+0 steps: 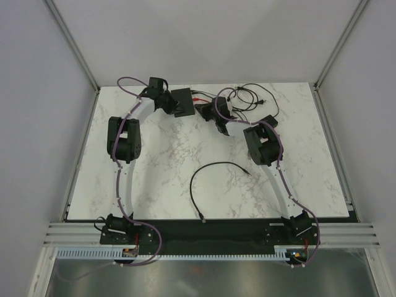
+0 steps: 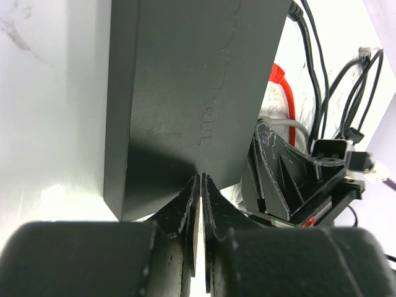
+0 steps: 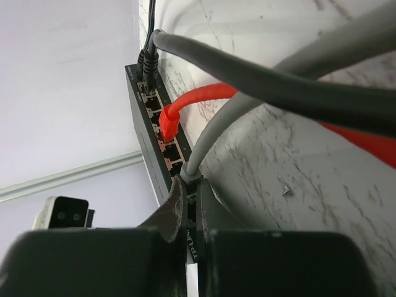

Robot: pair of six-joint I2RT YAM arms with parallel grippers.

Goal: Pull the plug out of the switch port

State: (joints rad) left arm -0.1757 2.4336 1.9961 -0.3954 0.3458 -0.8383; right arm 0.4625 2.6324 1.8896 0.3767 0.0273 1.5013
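The switch [image 1: 184, 102], a flat matte-black box, lies at the back of the marble table. In the left wrist view its embossed top face [image 2: 192, 93] fills the upper middle of the frame. My left gripper [image 2: 202, 178] is shut, only a thin slit between the jaws, with its tips against the switch's near edge. In the right wrist view the port row [image 3: 162, 139] faces me. A grey plug [image 3: 193, 179] sits in a port at the near end, and my right gripper [image 3: 193, 187] is shut on it. Its grey cable [image 3: 213, 127] curves away. A red plug [image 3: 168, 124] fills another port.
A black power cord [image 3: 148, 59] enters the switch's far end. Thin black cords [image 1: 247, 96] and a small adapter brick [image 1: 268, 120] lie at the back right. A loose black cable [image 1: 213, 167] curves across the table's middle. The enclosure walls stand close behind the switch.
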